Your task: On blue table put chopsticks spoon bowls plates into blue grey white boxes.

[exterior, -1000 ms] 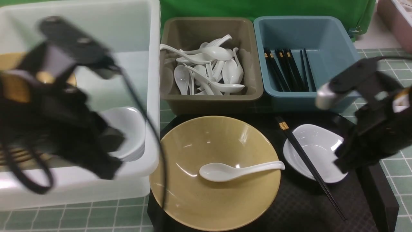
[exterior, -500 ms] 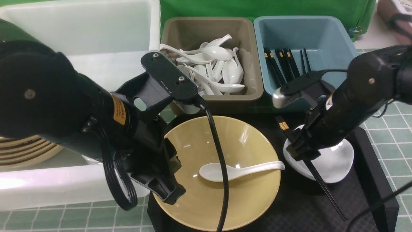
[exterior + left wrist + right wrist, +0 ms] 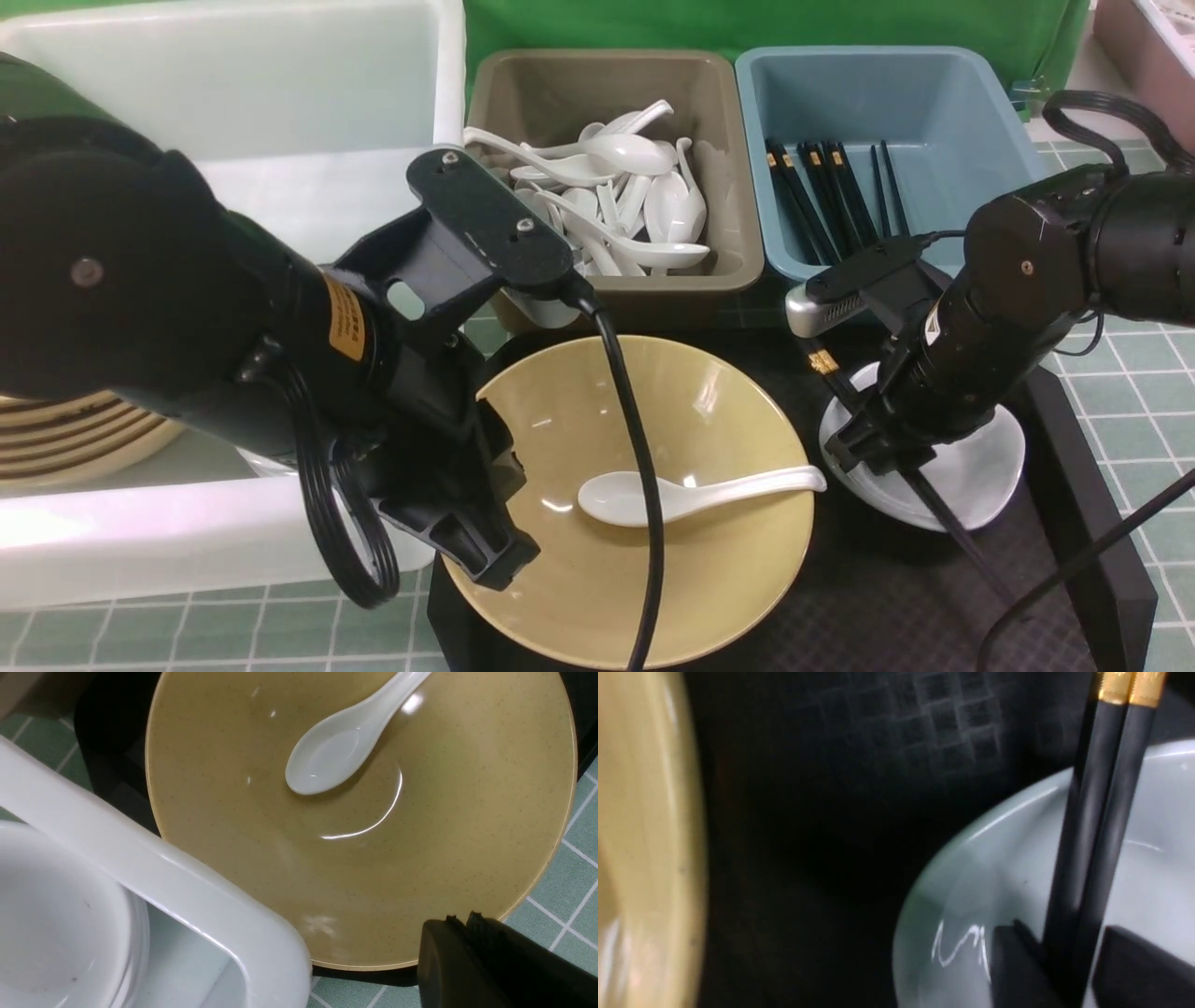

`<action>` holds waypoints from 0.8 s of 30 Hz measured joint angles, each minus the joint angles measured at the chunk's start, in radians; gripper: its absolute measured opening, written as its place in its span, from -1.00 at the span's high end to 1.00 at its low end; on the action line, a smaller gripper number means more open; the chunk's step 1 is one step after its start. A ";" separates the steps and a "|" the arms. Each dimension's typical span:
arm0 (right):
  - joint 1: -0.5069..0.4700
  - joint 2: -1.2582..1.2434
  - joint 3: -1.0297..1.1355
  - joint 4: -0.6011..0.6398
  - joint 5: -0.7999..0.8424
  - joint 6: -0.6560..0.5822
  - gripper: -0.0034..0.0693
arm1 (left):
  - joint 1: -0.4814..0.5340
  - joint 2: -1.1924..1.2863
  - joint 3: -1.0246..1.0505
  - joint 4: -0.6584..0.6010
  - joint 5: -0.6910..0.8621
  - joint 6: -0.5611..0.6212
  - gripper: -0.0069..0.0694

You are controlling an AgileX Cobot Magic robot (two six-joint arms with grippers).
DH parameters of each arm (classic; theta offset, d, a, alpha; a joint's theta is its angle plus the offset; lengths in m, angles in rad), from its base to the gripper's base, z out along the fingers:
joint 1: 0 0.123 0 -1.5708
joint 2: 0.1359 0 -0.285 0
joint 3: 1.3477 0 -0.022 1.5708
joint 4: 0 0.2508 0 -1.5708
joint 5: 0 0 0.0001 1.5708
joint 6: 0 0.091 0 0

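Observation:
A tan bowl (image 3: 709, 420) stands on the black tray (image 3: 887, 597) with a white spoon (image 3: 653, 497) lying in it. My left gripper (image 3: 495, 560) is shut and empty at the bowl's near-left rim; in its wrist view the left gripper (image 3: 460, 919) is just over that rim. Black chopsticks (image 3: 822, 362) lie across a small white plate (image 3: 990, 476). My right gripper (image 3: 873, 457) is down on the plate, open. Its jaws stand close either side of the chopsticks (image 3: 1092, 835), one touching, the other a sliver off.
The big white box (image 3: 448, 112) at the left holds stacked tan bowls (image 3: 75, 439) and white plates (image 3: 56, 914). Behind the tray, the grey box (image 3: 607, 75) holds several spoons and the blue box (image 3: 934, 84) several chopsticks. The tiled blue table (image 3: 1148, 523) surrounds the tray.
Both arms swung in from the sides. The left one stopped at the bowl's rim. The right gripper came down over the plate and its jaws drew in around the chopsticks; the plate shifted slightly.

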 joint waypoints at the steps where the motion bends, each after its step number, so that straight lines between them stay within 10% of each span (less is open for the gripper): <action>1: 0.000 0.000 -0.001 0.000 0.008 0.000 0.36 | 0.000 0.000 0.000 0.000 0.000 0.000 0.81; 24: -0.039 -0.279 -0.232 -0.002 0.015 -0.005 0.46 | 0.032 0.149 -0.113 0.033 -0.296 -0.148 0.81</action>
